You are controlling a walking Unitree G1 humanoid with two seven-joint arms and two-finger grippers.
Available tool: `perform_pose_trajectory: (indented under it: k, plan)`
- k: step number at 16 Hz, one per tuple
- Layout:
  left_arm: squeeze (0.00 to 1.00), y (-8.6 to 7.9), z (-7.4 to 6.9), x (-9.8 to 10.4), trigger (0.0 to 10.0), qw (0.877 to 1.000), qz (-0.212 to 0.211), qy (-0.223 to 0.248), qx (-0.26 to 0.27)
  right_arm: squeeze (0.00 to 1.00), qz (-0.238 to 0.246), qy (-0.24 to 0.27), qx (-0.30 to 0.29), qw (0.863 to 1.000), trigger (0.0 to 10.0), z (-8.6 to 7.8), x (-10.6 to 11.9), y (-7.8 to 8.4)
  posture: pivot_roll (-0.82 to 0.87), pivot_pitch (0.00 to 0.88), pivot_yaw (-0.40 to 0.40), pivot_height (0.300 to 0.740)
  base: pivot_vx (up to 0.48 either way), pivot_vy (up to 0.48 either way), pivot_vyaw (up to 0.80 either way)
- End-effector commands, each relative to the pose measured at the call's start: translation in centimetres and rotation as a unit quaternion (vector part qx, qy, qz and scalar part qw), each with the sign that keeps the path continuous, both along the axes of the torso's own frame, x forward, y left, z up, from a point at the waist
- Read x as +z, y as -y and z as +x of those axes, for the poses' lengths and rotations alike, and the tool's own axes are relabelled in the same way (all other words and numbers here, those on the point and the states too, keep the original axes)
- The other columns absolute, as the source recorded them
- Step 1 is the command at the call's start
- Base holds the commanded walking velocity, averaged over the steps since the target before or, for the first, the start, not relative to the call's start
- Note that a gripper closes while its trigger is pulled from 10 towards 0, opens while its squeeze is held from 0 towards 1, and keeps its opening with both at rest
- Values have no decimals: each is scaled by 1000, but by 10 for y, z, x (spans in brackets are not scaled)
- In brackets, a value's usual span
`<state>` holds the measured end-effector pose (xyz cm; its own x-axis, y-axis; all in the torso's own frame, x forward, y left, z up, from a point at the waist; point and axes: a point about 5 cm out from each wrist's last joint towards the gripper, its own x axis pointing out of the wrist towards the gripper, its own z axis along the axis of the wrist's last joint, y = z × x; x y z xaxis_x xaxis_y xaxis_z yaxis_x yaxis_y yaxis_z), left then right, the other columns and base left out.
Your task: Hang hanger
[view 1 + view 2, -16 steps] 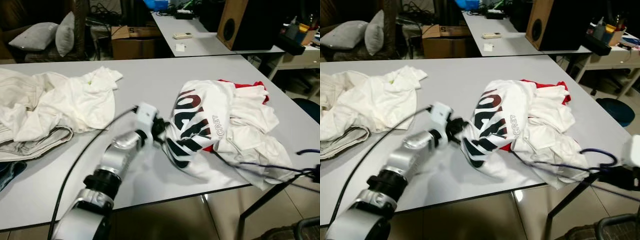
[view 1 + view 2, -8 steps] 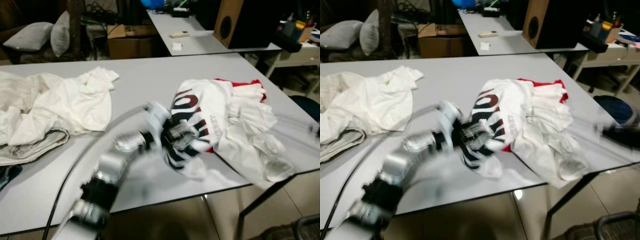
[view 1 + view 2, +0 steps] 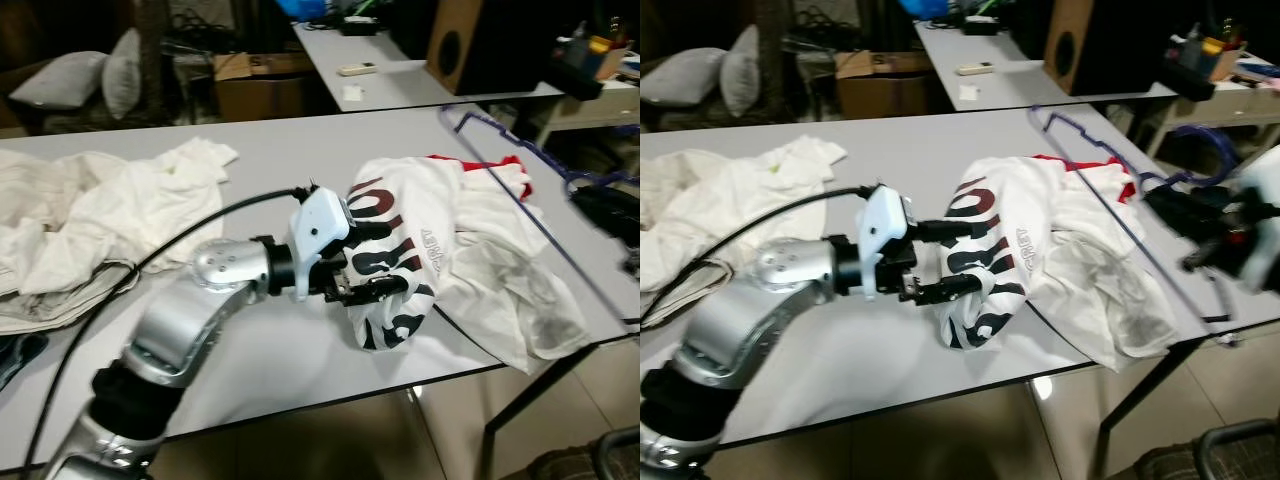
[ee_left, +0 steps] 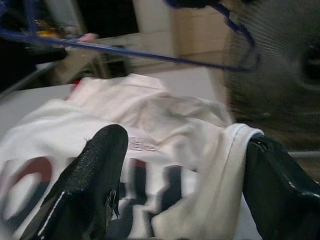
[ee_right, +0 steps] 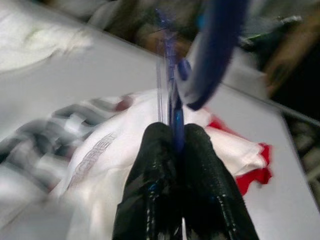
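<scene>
Flanking the shirt (image 3: 440,240), white clothes (image 3: 90,215) crowd table (image 3: 270,160).

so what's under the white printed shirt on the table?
A red garment peeks out from beneath the white printed shirt at its far edge; the rest is covered. The left gripper is open at its near fold, and the right gripper holds the blue hanger above.

The left tool (image 3: 958,262) straddles the white shirt (image 3: 1040,250) while the right tool (image 3: 1175,208) holds the blue hanger (image 3: 1110,215).
</scene>
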<state>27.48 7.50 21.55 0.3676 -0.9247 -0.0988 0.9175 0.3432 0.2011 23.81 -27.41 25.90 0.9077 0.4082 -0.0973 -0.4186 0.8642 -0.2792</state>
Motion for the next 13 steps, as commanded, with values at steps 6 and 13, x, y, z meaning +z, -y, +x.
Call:
perform_pose_trajectory:
  k: [6, 13]
  plan:
    - [0, -88, -4, -2, 10000, 924, -108, 25, 366, 0, 111, 25, -80, 990, 10000, 17, -39, -98, 39, 0, -3, 740, 0, 0, 0]
    - [0, -95, -10, -9, 10000, 906, -106, 13, 409, 0, 165, 46, -29, 985, 10000, 14, -34, -134, 68, 0, -24, 740, 0, 292, 0]
